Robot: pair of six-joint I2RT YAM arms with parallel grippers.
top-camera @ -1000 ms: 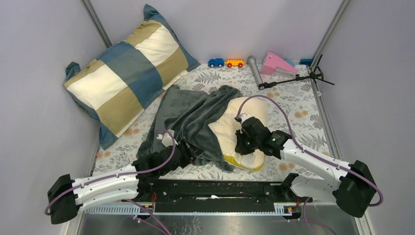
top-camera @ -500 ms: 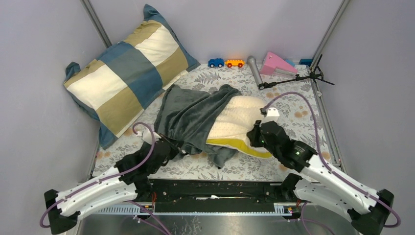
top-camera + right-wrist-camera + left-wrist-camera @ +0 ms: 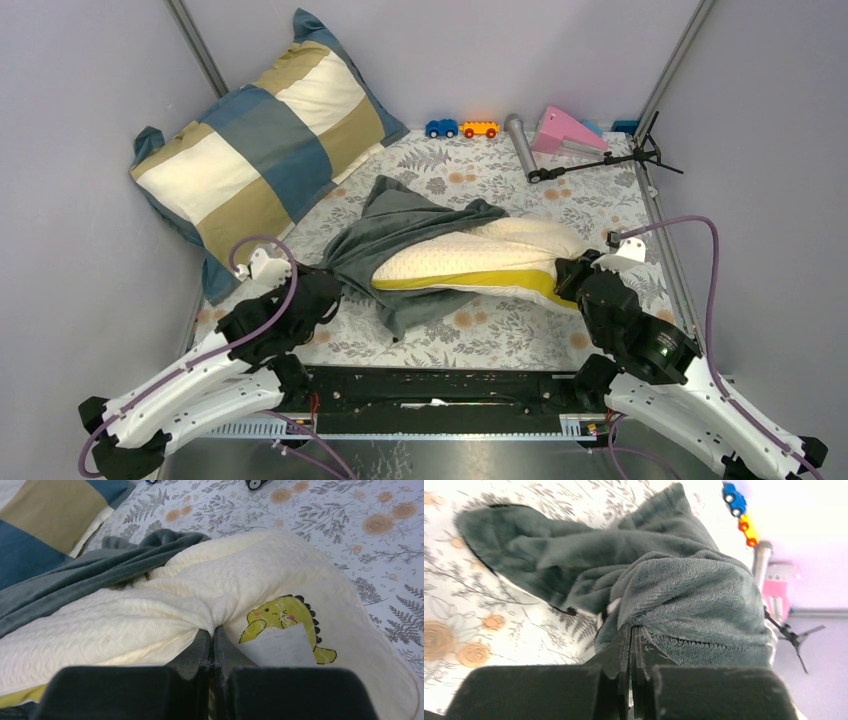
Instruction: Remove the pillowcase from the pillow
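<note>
Separation has widened: left end effector (image 3: 322,288), clamped on the pillowcase (image 3: 400,225) near the checked cushion (image 3: 255,150), and right end effector (image 3: 566,280), pinching the pillow (image 3: 480,260) farther from it, have pulled apart, baring most of the pillow, so removal looks close.

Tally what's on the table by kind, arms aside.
Pillows: 2, the pillow and the checked cushion
Covers: 1, the pillowcase
Toy cars: 2, the blue car and the orange car
Grey cylinder: 1
Pink wedge: 1
Black tripod: 1
Total: 8, plus a half-hidden blue piece at back right
</note>
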